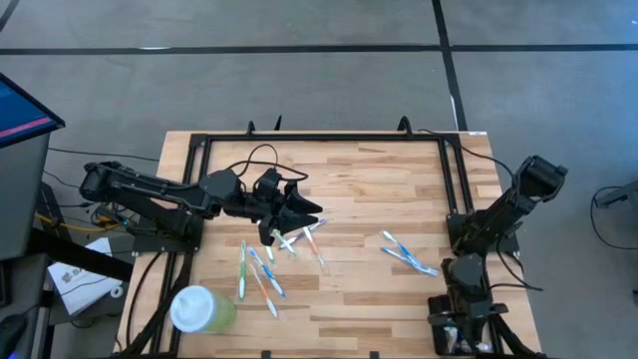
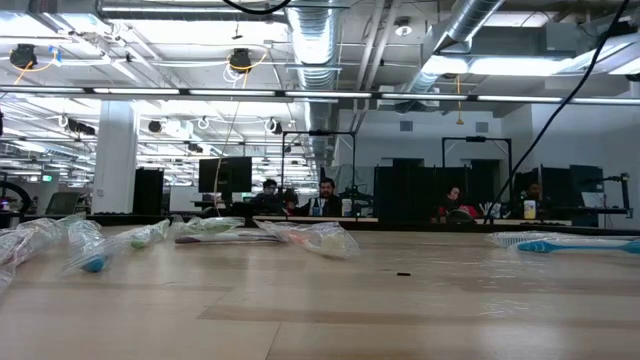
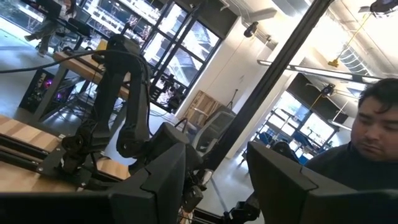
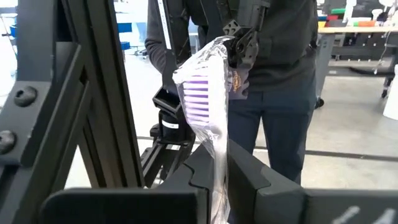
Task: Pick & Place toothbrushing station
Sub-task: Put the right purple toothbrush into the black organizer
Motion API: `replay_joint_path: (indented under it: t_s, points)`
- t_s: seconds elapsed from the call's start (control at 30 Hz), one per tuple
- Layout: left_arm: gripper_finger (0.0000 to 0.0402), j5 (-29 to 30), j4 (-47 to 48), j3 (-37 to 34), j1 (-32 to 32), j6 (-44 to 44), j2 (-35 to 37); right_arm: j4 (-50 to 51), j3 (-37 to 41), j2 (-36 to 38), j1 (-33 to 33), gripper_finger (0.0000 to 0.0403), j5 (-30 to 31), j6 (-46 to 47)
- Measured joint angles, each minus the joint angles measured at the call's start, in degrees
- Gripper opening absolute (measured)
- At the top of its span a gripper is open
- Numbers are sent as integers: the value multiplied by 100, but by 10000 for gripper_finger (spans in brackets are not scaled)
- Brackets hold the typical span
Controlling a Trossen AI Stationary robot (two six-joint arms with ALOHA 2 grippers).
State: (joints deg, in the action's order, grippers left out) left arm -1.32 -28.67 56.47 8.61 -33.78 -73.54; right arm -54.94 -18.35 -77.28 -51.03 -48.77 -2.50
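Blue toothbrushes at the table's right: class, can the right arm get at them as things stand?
Probably not yet: the right gripper is shut on a wrapped toothbrush, though nothing lies between it and the blue toothbrushes.

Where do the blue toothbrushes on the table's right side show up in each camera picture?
High view: blue toothbrushes lie right of centre on the wooden table.
Low view: far right edge, lying flat.
Left wrist view: not in it.
Right wrist view: not in it.
Shared landmark: the table.

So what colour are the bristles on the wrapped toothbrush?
Purple bristles, clearest in the right wrist view.
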Motion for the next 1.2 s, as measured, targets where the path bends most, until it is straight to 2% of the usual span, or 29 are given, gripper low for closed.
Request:
replay_joint_path:
  t_s: [0.37, 0.77, 0.93, 1.2]
  points:
    - [168, 0, 2, 0, -1, -77, 0, -14, 2, -81, -109, 35, -46, 96]
    - [168, 0, 17, 0, 1, -122, 0, 110, 2, -81, -120, 82, 141, 69]
    - [168, -2, 17, 0, 0, -122, 0, 112, 2, -78, -273, 98, 449, 87]
    - [168, -79, 17, 0, -1, -122, 0, 335, 0, -61, -370, 152, 724, 33]
